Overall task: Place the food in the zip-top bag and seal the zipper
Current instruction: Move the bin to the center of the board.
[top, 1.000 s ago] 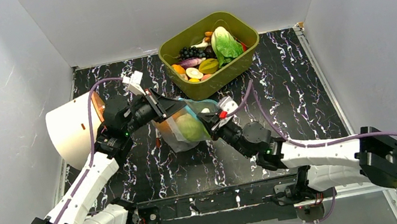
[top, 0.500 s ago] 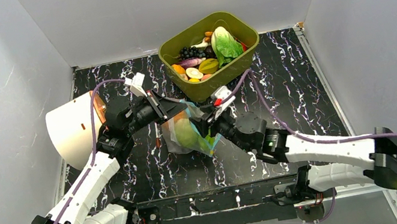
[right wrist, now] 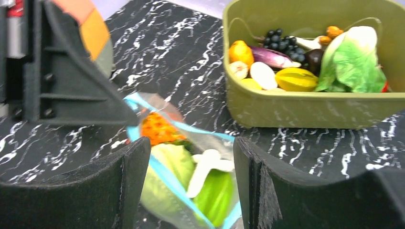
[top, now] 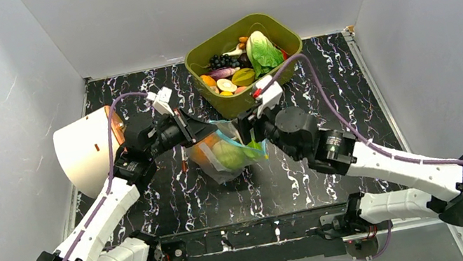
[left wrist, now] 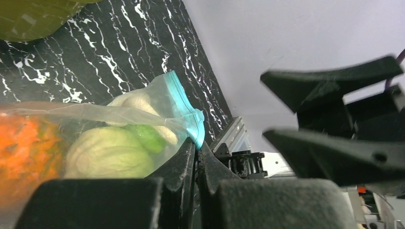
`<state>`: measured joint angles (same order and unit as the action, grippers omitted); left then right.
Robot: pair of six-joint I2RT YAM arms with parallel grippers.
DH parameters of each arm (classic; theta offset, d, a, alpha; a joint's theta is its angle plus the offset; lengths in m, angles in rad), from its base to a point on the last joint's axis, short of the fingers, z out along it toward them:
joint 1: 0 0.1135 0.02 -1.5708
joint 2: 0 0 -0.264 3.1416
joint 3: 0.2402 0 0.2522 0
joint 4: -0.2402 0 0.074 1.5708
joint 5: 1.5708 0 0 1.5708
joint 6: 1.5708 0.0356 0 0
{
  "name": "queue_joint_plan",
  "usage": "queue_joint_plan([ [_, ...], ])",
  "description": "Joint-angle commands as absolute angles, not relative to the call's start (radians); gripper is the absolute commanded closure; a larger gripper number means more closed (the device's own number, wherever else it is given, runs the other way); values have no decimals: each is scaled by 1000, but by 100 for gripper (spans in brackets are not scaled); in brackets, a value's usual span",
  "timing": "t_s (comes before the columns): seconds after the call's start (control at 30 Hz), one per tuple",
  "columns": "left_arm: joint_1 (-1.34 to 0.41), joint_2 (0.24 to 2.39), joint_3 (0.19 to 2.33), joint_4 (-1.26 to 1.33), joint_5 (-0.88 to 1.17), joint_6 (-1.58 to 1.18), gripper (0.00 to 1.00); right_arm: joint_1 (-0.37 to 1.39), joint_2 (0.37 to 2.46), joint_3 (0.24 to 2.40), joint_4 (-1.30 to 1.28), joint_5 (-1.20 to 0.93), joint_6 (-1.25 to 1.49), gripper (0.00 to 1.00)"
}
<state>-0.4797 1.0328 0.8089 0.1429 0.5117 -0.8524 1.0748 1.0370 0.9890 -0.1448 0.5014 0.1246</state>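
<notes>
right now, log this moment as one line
left pincer: shut on zipper | right pincer: open, over zip-top bag | food: inside bag | seal: not closed

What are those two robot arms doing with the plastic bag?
They are filling the clear zip-top bag. The left pincer pinches one end of its blue zipper. The right pincer hangs open over the bag. A pale-green cabbage and an orange piece are already inside. More toy food sits in the green tub.
</notes>
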Motion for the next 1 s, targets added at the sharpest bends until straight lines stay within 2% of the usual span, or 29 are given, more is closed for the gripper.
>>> queue_joint_plan([
  [0.0,-475,982,835,133,514,-745,100,938,1078,1090,-202,434,85,38],
  [0.17,-475,977,828,119,536,-657,100,745,1191,1162,-218,271,97,38],
  [0.43,-476,978,834,56,570,-472,100,575,1513,1416,-229,266,70,39],
  [0.73,-475,987,842,8,604,-328,100,487,1926,1831,-303,218,-59,40],
  [0.77,-475,985,843,10,607,-320,100,478,1971,1887,-319,214,-76,40],
  [0.8,-475,981,838,16,619,-296,100,455,2117,2070,-376,216,-124,39],
  [0.97,-477,972,817,16,623,-286,100,428,2305,2294,-416,212,-215,39],
])
